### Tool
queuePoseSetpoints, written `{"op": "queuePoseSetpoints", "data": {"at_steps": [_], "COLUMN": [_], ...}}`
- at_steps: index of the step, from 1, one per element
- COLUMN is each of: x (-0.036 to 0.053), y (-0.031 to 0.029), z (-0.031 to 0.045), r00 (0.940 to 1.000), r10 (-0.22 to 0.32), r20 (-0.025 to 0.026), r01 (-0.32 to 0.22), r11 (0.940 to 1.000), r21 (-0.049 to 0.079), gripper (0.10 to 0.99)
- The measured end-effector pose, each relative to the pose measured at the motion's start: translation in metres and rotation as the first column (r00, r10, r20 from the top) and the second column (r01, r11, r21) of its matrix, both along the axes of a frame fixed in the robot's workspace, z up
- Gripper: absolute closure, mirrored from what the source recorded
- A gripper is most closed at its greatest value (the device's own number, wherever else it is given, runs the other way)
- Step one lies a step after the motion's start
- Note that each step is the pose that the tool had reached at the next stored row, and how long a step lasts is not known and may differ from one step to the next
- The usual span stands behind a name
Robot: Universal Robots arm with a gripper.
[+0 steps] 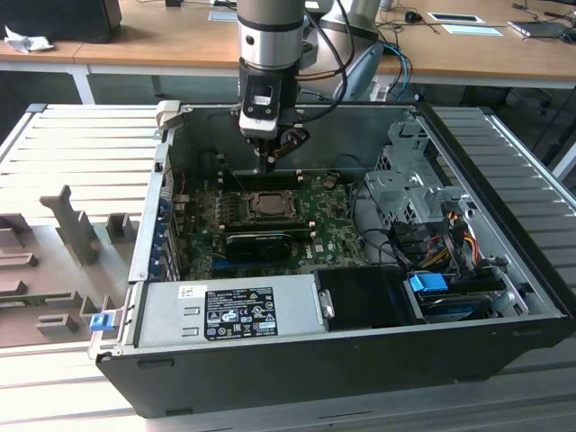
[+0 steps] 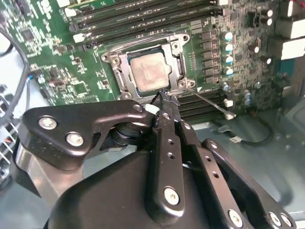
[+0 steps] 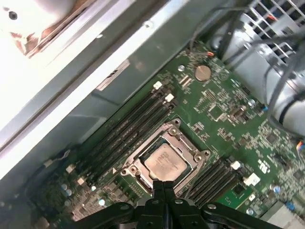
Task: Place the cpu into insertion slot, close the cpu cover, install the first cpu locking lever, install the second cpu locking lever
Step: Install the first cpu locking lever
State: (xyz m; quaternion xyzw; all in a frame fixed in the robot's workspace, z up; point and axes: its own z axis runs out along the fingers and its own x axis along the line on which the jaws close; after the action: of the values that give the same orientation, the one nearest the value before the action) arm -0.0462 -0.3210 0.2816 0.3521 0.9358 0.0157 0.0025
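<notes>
Cpu (image 2: 148,71): sitting in slot (image 2: 177,64).
Cover (image 2: 118,70): lying flat over it, seemingly closed.
Lever (image 2: 212,104): sticking out, seemingly unlatched.
Gripper (image 2: 164,97): fingers pressing together, tip poising at cover's edge.

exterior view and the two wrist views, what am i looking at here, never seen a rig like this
The exterior view looks from off the arm at a robot arm reaching down into an open computer case. Its grasping part, the end effector, hangs just above the green motherboard. Both wrist views come from cameras riding on the arm, looking past the black fingers at the board. There the cpu, a silvery square chip, sits with the cpu cover, a metal frame, lying around it. A thin wire lever sticks out beside the frame, seemingly unlatched. The end effector's fingers are pressed together, with nothing visible between them.
</notes>
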Motion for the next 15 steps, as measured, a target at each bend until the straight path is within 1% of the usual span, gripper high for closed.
{"op": "queuePoseSetpoints", "data": {"at_steps": [1, 2, 4, 6, 8, 9, 11, 12, 13, 14, 15], "x": [0.0, 0.0, 0.0, 0.0, 0.0, 0.0, 0.0, 0.0, 0.0, 0.0, 0.0], "y": [0.0, 0.0, 0.0, 0.0, 0.0, 0.0, 0.0, 0.0, 0.0, 0.0, 0.0], "z": [-0.0002, -0.0005, -0.001, -0.0015, -0.0022, -0.0024, -0.0027, -0.0028, -0.0028, -0.0029, -0.0029], "r00": [0.9995, 0.9979, 0.9948, 0.9903, 0.9828, 0.9769, 0.9675, 0.9613, 0.9572, 0.9503, 0.9455], "r10": [0.03, 0.065, 0.102, 0.139, 0.185, 0.214, 0.253, 0.276, 0.29, 0.311, 0.326], "r20": [0.0, 0.0001, 0.0, 0.0001, 0.0, -0.0001, -0.0001, 0.0, -0.0001, 0.0, 0.0001], "r01": [-0.03, -0.065, -0.102, -0.139, -0.185, -0.214, -0.253, -0.276, -0.29, -0.311, -0.326], "r11": [0.9995, 0.9979, 0.9948, 0.9903, 0.9828, 0.9769, 0.9675, 0.9613, 0.9572, 0.9503, 0.9455], "r21": [0.0, 0.0, 0.0, 0.0, 0.0, 0.0, 0.0, 0.0, 0.0, 0.0, 0.0], "gripper": [0.98, 0.98, 0.98, 0.98, 0.98, 0.98, 0.98, 0.98, 0.98, 0.98, 0.98]}}
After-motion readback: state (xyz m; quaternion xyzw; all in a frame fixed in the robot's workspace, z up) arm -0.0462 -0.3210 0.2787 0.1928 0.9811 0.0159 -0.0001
